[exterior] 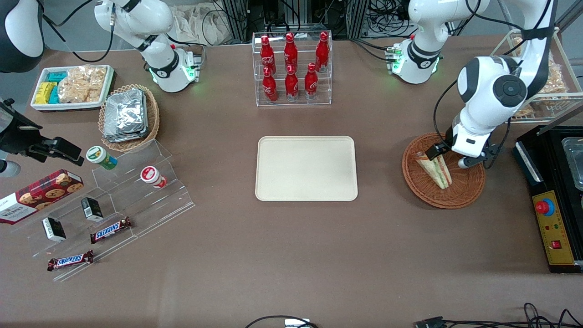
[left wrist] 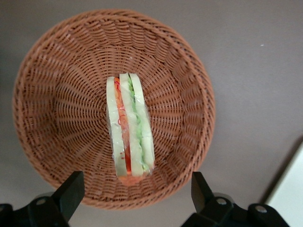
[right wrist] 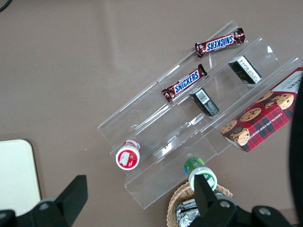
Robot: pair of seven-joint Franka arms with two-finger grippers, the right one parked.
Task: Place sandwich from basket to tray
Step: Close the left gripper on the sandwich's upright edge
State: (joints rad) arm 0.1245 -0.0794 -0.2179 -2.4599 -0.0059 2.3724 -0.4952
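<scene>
The sandwich (exterior: 436,170) lies in the round brown wicker basket (exterior: 455,200), toward the working arm's end of the table. It is a clear-wrapped wedge with pale bread and green and orange-red layers. In the left wrist view the sandwich (left wrist: 129,127) rests in the middle of the basket (left wrist: 57,109). My left gripper (exterior: 448,157) hovers above the basket's farther part, over the sandwich's end. The gripper (left wrist: 135,191) is open, its black fingers (left wrist: 71,189) spread wide with nothing between them. The cream-beige tray (exterior: 306,168) lies flat at the table's centre and holds nothing.
A clear rack of red bottles (exterior: 291,68) stands farther from the camera than the tray. A black control box (exterior: 551,218) sits beside the basket at the table's end. Toward the parked arm's end are a tan basket of foil packs (exterior: 128,116), a white snack tray (exterior: 73,86) and clear steps with snacks (exterior: 114,205).
</scene>
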